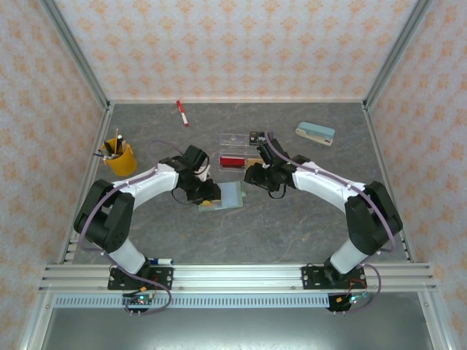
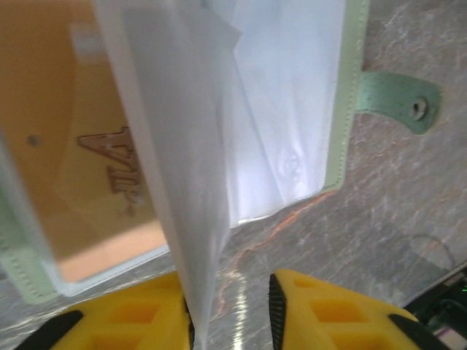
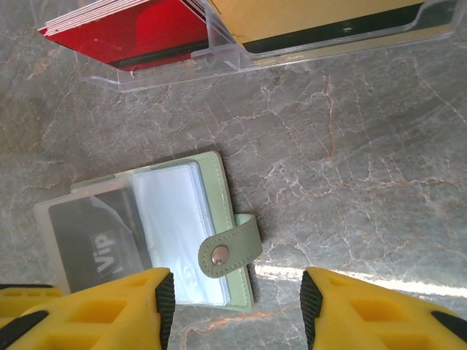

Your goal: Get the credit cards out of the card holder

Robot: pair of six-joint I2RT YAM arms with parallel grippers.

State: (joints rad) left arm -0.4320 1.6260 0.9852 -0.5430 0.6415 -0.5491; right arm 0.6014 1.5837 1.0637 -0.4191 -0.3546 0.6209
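The pale green card holder [image 1: 230, 195] lies open on the table between both arms, with its clear sleeves fanned out. In the left wrist view a tan-gold "VIP" credit card [image 2: 95, 168] sits inside a sleeve of the holder [image 2: 343, 109]. My left gripper [image 2: 230, 306] is open, and one raised clear sleeve [image 2: 168, 146] rests against its left finger only. In the right wrist view my right gripper [image 3: 237, 299] hangs open just over the holder [image 3: 222, 189] and its snap tab [image 3: 230, 248]. Red cards [image 3: 131, 33] and a tan-gold card [image 3: 321, 18] lie in the clear tray [image 3: 219, 62].
The clear tray [image 1: 237, 140] stands just behind the holder. A yellow cup of pens [image 1: 120, 157] is at the left, a red marker [image 1: 182, 113] at the back, and a cream-and-teal stapler [image 1: 315, 133] at the back right. Walls close off three sides.
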